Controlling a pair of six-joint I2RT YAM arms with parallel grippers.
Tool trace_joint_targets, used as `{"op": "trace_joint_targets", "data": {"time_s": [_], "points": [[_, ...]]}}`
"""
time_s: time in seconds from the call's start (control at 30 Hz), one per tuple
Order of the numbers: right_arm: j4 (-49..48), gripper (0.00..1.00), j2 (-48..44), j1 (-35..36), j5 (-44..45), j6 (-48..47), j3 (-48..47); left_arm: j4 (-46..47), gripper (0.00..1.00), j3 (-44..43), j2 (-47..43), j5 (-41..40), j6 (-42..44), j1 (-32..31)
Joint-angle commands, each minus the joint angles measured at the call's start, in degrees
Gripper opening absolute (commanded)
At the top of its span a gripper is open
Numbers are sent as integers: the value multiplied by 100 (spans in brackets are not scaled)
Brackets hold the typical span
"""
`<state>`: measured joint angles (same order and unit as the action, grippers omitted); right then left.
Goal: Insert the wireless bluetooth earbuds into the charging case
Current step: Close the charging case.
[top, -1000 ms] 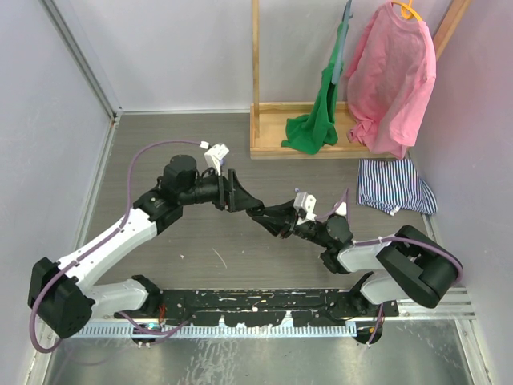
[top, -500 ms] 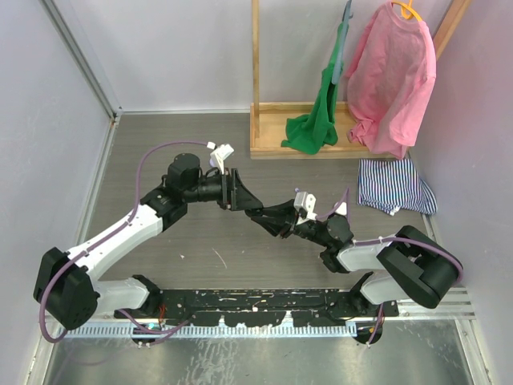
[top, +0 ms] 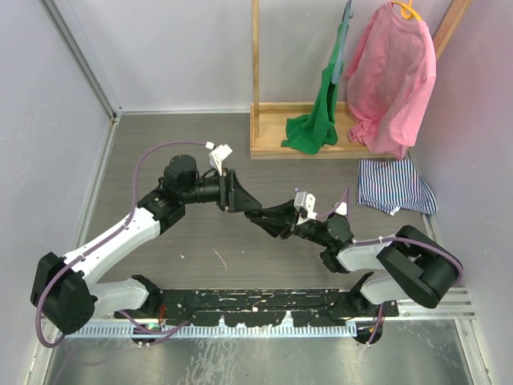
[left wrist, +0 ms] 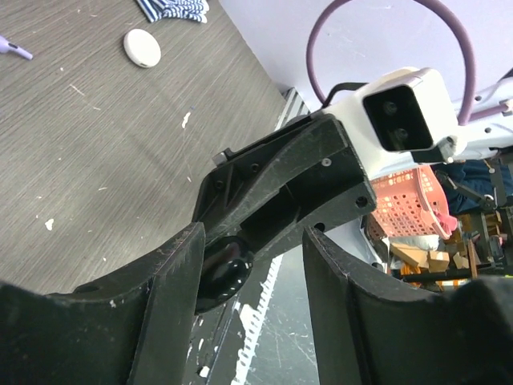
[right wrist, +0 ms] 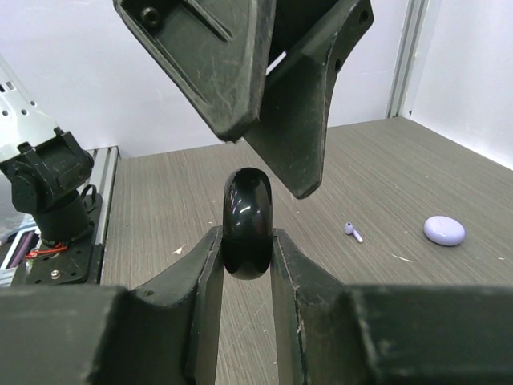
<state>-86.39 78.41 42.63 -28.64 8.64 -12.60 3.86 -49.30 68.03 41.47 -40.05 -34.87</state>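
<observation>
Above the middle of the worktop [top: 200, 241] the two arms meet tip to tip. The right claw [right wrist: 247, 241] is clamped tight on a black charging case [right wrist: 247, 212]. It holds the case on edge with the rim up, probably to present the free half to the other arm. The left claw [left wrist: 252, 249] stands about half open, one finger on each side of that raised edge, and grips nothing. Whether a pad already touches the case I cannot tell. My reading is that it is set to pinch the lid, since the case looks closed and nothing can go in until it is opened.

No earbud is in either claw. A lilac earbud [right wrist: 353, 232] lies loose on the worktop beside a lilac case [right wrist: 444, 230], toward the far left corner. The left wrist view shows another lilac piece [left wrist: 12, 48], likely an earbud too. It lies near a white case [left wrist: 142, 48] by the striped cloth [left wrist: 172, 8] at the right edge.

The main risk is the glossy puck twisting out when it is pulled, so the right claw's hold has to stay firm.
</observation>
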Motion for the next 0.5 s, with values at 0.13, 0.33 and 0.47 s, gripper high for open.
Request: {"op": "trace_joint_targets", "data": {"time_s": [0.13, 0.33, 0.47], "points": [[-269, 6, 21, 8, -174, 88, -122, 155, 54, -35, -391, 54, 228, 2], [948, 6, -399, 8, 244, 58, -228, -1390, 58, -258, -790, -1144, 995, -2], [2058, 5, -857, 5, 628, 19, -245, -2520, 62, -475, -1122, -2230, 1427, 2]]}}
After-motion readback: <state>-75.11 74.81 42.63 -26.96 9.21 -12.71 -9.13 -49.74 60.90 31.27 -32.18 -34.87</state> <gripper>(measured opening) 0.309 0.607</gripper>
